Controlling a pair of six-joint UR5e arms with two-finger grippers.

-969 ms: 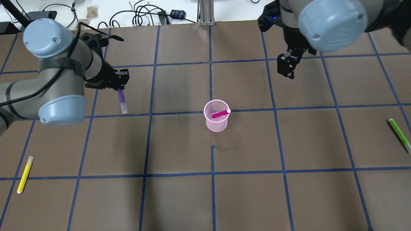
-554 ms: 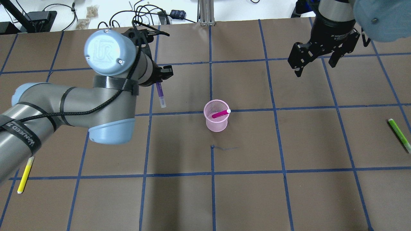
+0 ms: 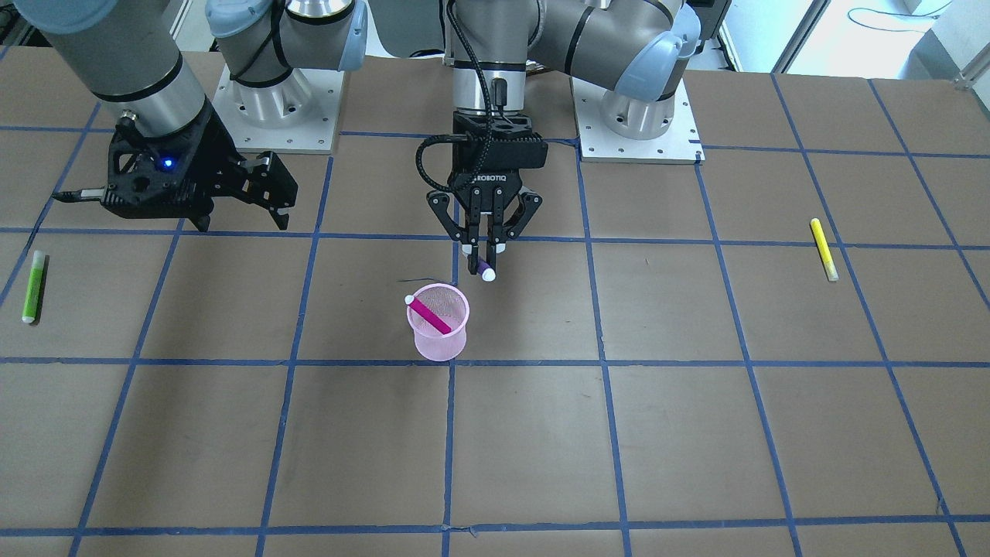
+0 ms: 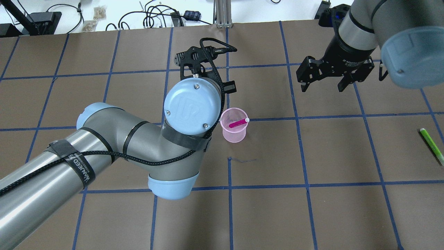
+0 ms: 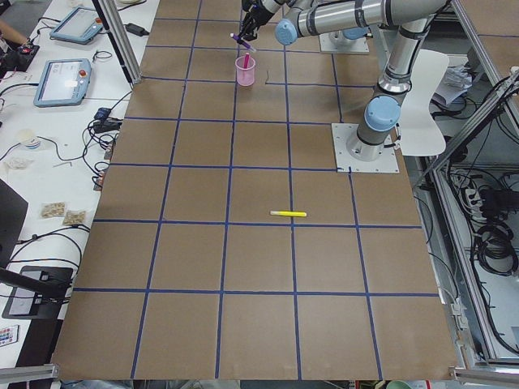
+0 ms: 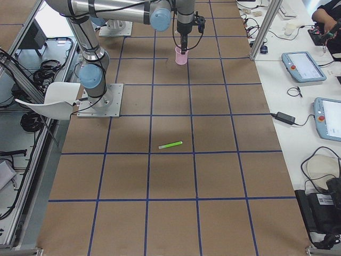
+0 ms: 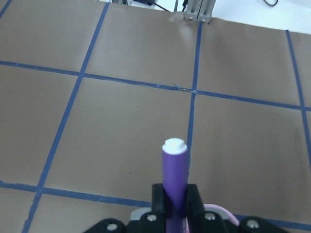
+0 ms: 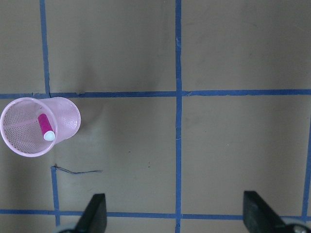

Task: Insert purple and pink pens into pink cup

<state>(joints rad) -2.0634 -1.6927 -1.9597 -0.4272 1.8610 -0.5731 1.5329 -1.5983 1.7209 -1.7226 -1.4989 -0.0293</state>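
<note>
Exterior front-facing view, hazard first: purple pen [image 3: 486, 270] held tilted, white end up, just beside the pink cup [image 3: 438, 350], above it to the right and not yet over the mouth, so if released here likely to strike the rim, tip the light mesh cup or land on the tabletop [image 3: 696, 425]; pink pen [image 3: 430, 316] already leaning inside and liable to block entry. Left claw [image 3: 483, 249] pinched nearly closed on the purple pen's barrel, touching nothing else. Right claw [image 4: 322, 84] spread wide, empty, well apart from the cup.
</note>
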